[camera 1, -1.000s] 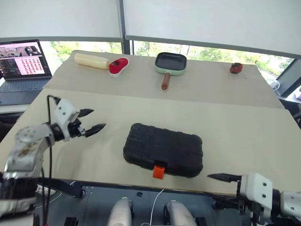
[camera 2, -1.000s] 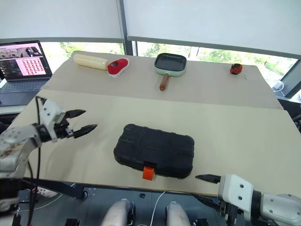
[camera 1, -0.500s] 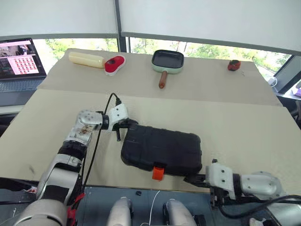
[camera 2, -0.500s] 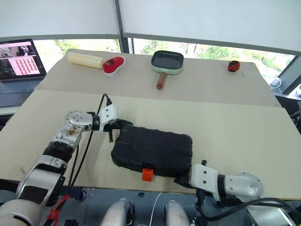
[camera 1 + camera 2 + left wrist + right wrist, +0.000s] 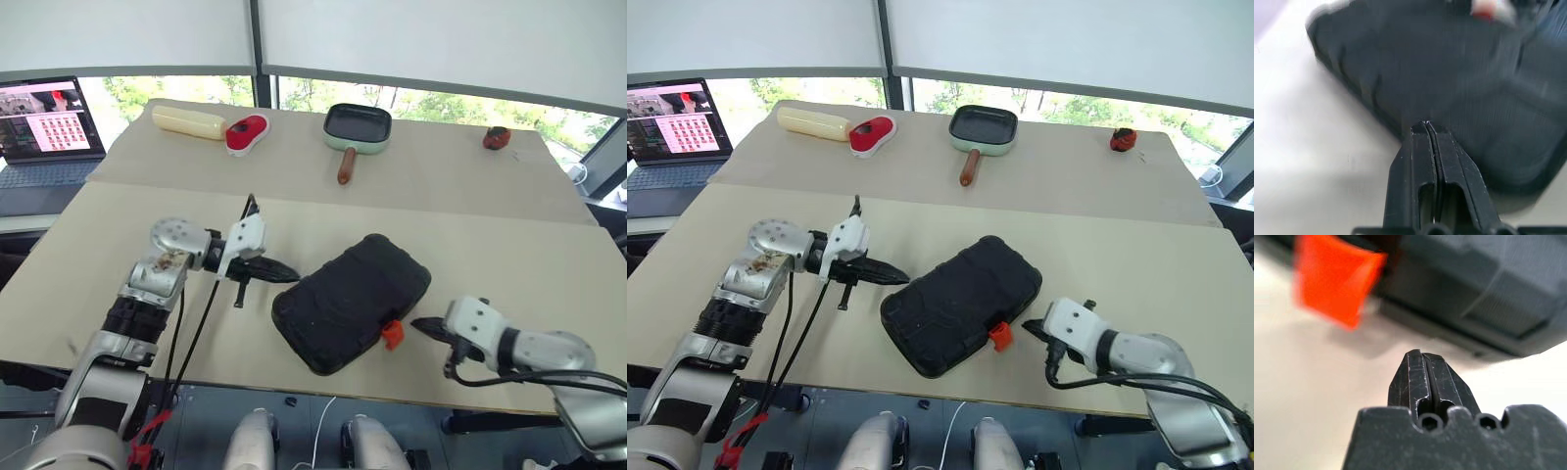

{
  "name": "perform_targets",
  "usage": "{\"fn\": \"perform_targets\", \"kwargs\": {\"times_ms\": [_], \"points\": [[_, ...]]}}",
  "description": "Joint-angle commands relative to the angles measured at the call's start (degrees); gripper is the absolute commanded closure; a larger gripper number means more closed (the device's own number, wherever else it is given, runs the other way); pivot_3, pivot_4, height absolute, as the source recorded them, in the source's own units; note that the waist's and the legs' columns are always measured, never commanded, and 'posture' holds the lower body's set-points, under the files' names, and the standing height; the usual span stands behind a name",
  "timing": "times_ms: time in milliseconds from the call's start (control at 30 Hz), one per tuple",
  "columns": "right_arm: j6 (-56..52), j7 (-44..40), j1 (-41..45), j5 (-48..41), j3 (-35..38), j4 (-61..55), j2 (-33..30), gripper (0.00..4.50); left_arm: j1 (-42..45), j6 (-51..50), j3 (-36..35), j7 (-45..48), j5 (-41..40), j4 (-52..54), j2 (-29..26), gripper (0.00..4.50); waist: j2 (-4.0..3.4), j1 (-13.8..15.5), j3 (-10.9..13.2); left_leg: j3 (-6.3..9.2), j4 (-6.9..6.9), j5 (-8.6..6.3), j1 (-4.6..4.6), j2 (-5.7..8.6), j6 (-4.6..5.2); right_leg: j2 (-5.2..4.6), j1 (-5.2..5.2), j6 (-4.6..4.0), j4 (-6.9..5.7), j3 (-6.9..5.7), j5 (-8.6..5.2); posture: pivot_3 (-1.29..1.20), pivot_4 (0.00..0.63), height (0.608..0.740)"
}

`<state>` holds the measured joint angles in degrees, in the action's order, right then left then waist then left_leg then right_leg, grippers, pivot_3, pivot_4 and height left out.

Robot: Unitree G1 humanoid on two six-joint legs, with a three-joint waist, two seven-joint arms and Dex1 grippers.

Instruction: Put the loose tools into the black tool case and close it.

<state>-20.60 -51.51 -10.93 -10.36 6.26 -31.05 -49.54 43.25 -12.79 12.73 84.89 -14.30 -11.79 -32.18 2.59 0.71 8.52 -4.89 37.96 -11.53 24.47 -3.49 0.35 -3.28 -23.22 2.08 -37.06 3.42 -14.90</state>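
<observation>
While one black tool case point(image 5: 353, 304) lies closed, two pincers flank it.

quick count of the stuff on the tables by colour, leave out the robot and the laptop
black: 1, the closed tool case
green: 1, the square pan
red: 2, the oval thing and the small thing at the far right
cream: 1, the long loaf-shaped thing
total: 5

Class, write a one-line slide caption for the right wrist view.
Shut right gripper on the beige table, pointing at the closed black tool case beside its orange latch.
</observation>
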Motion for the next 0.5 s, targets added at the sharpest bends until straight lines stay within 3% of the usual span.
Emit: {"fn": "perform_targets", "kwargs": {"times_ms": [33,233,500], "points": [[-3.2,-1.9,-1.1,-5.2,4.7,-6.5,-1.3,4.50,-0.2,2.4,4.2,0.2,1.6,3.1,2.4,4.43,-0.02,-0.1,0.0,0.00,0.00,0.00,-0.06,0.00,0.00,0.00,0.04,0.00,0.00,0.00,0.00,0.00,0.150,0.740],[-7.6,0.5,1.4,-7.4,1.7,-9.5,-0.2,4.50,-1.0,14.0,10.7,-1.4,10.0,-3.0,3.9,4.43,-0.02,-0.7,0.0,0.07,-0.01,-0.01,-0.12,-0.05,0.01,0.09,0.06,-0.04,-0.02,0.04,-0.01,0.00,0.150,0.740],[-5.1,3.9,5.6,0.0,-10.5,-2.7,2.7,4.50,0.6,17.6,11.1,-2.9,10.8,-7.8,6.1,4.43,-0.02,-0.4,-0.1,0.04,0.02,0.00,-0.20,0.01,0.01,0.03,0.15,-0.03,0.00,0.04,-0.01,0.00,0.150,0.740]]}}
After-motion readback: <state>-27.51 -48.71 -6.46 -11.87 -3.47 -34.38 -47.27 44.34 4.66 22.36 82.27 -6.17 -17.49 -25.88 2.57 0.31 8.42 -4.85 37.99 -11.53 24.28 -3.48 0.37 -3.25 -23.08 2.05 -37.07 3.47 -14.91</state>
